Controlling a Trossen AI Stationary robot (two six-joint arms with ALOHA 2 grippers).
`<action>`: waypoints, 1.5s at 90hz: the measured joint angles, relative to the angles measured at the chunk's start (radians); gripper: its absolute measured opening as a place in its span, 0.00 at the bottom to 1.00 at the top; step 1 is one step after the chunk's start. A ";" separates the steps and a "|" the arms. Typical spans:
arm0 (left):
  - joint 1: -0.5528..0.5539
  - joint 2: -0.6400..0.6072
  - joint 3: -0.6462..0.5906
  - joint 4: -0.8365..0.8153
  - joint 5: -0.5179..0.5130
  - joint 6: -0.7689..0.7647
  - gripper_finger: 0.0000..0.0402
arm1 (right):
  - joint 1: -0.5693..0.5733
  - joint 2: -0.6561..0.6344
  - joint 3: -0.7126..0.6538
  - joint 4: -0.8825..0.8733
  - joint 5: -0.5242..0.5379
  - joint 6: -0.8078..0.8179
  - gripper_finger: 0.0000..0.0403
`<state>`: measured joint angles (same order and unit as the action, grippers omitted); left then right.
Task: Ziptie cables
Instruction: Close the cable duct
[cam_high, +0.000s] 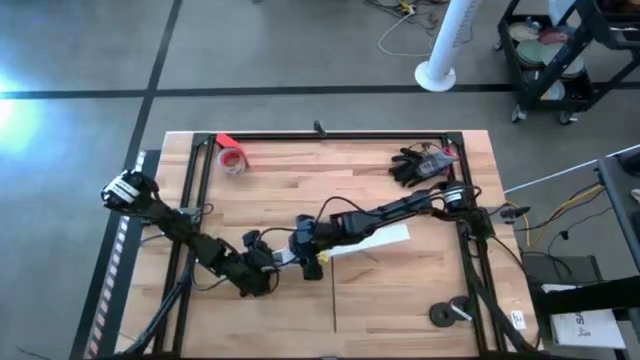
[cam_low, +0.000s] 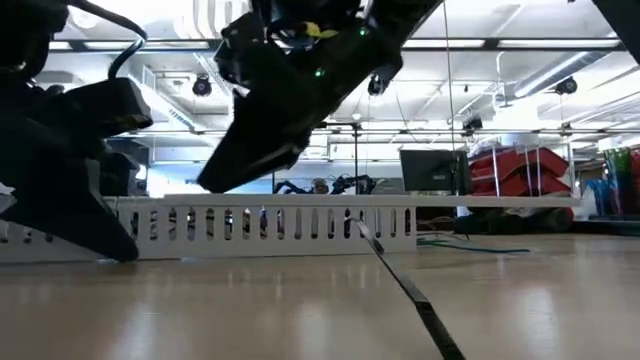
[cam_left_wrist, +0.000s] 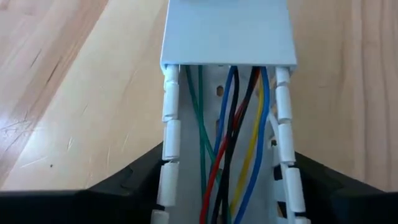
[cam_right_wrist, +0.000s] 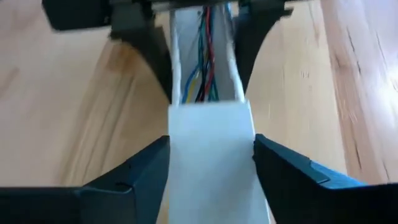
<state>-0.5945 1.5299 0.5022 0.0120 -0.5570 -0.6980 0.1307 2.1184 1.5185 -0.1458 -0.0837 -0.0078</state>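
On my far left, at the far-left part of the table (cam_high: 400, 300), I see a red tape roll (cam_high: 233, 160). Moving right, my left gripper (cam_left_wrist: 227, 186) sits low over the near-middle of the table, its dark fingers (cam_left_wrist: 134, 180) spread to either side of the slotted white duct (cam_left_wrist: 171, 124) and pressed against its side walls, so it grips the duct's open end. Inside that duct lie the cables (cam_left_wrist: 224, 143): green, blue, black, red and yellow wires running lengthwise between the slotted walls. A flat white cover (cam_left_wrist: 229, 31) caps the duct just beyond them. Next, my right gripper (cam_right_wrist: 211, 168) faces the left one from the other side, fingers (cam_right_wrist: 134, 174) parted around the covered stretch and touching both its flanks. A thin dark strip (cam_high: 333, 300) lies on the wood just nearer than the grippers. Far right, a black glove (cam_high: 415, 165) rests near the far edge, and a black roll (cam_high: 450, 313) sits near the near-right corner.
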 joint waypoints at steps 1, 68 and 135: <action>0.000 0.000 0.000 0.000 0.000 0.000 0.55 | 0.000 -0.002 0.000 -0.001 0.000 0.000 0.60; 0.002 0.016 -0.003 0.022 0.009 0.003 0.56 | -0.005 0.045 -0.002 0.018 0.052 0.029 0.70; 0.008 0.018 -0.008 0.060 -0.013 0.040 0.57 | 0.002 0.087 -0.001 0.124 -0.008 0.046 0.61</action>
<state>-0.5861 1.5482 0.4938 0.0715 -0.5705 -0.6579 0.1329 2.2052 1.5173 -0.0213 -0.0915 0.0378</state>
